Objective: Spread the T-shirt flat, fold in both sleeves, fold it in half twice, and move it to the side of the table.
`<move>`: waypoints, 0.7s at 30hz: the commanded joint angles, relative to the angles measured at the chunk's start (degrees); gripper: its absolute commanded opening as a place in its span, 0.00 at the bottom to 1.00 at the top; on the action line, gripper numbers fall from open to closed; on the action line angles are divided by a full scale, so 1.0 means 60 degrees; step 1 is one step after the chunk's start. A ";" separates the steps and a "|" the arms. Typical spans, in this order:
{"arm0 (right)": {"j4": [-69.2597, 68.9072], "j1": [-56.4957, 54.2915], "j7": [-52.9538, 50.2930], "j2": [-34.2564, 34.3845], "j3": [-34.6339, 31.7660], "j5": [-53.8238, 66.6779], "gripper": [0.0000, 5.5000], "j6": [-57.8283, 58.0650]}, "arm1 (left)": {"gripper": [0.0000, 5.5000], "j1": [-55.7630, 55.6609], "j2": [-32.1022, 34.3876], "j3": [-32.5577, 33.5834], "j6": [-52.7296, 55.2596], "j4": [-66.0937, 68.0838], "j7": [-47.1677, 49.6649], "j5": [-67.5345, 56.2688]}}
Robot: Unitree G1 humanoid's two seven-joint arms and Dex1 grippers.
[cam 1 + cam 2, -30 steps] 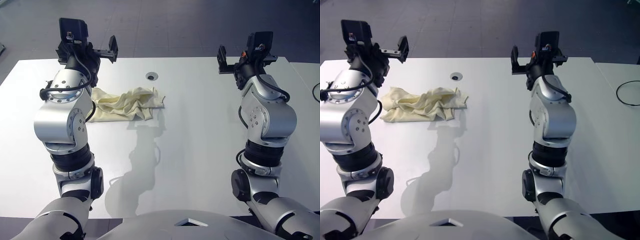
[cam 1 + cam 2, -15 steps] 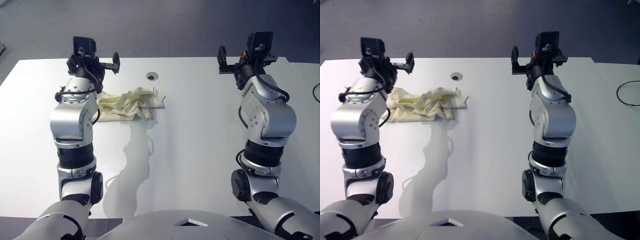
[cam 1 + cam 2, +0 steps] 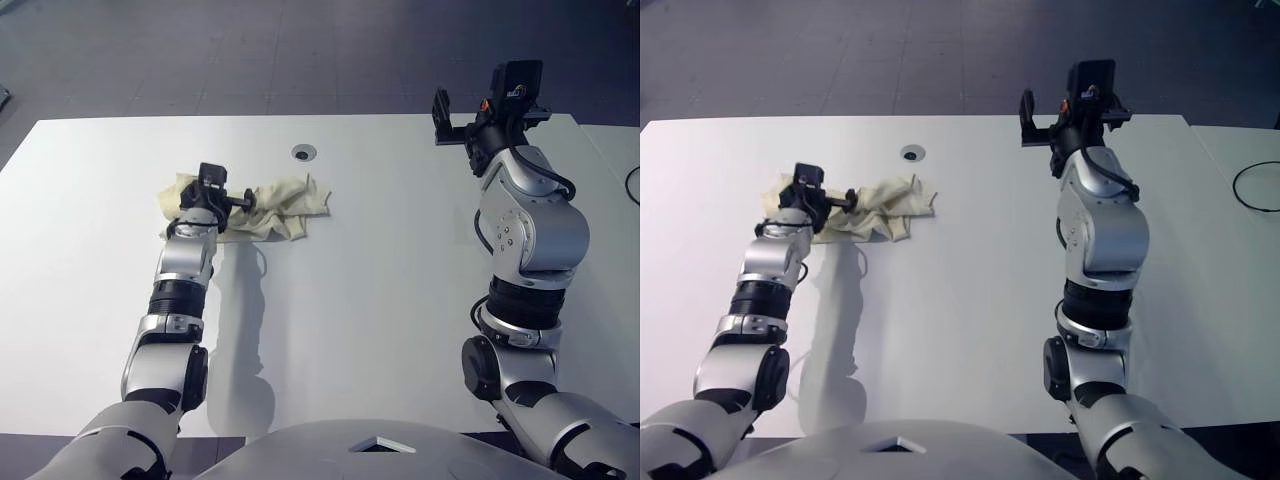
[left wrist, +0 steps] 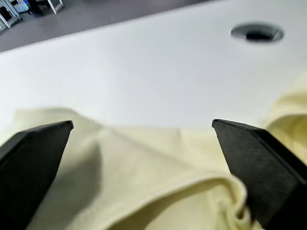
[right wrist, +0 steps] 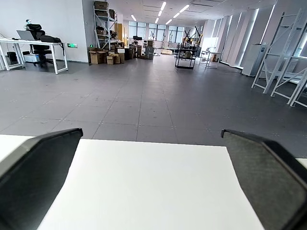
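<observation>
The left gripper [image 4: 142, 125], fingers apart, sits over the left end of the crumpled pale yellow T-shirt [image 3: 278, 205], which stretches rightward.

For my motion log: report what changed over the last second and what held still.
The left gripper dropped from above the white table to the crumpled pale yellow T-shirt. It is open and now straddles the cloth's left part, with nothing gripped yet. The right gripper stayed raised and open over the far right, and the T-shirt lies crumpled where it was.
</observation>
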 commanded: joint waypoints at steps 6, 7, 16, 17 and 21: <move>-0.0295 0.0124 -0.0112 0.0082 -0.0013 0.0006 0.98 0.0176 | 0.98 0.2806 -0.1085 -0.0791 0.1709 -0.3403 -0.0508 -0.0453; -0.0350 0.0168 -0.0133 0.0101 -0.0023 0.0004 0.98 0.0200 | 0.98 0.3235 -0.1251 -0.0899 0.2144 -0.4150 -0.0450 -0.0565; -0.0813 0.0622 -0.0374 0.0287 -0.0056 -0.0009 0.98 0.0397 | 0.98 0.4797 -0.2244 -0.1021 0.5448 -0.8310 0.0087 -0.1211; -0.0839 0.0663 -0.0373 0.0282 -0.0053 -0.0005 0.98 0.0414 | 0.98 0.4808 -0.2316 -0.0951 0.5794 -0.8629 0.0061 -0.1354; -0.0874 0.0807 -0.0330 0.0184 -0.0043 -0.0018 0.98 0.0442 | 0.98 0.4740 -0.2610 -0.0456 0.6956 -0.9528 0.0104 -0.1880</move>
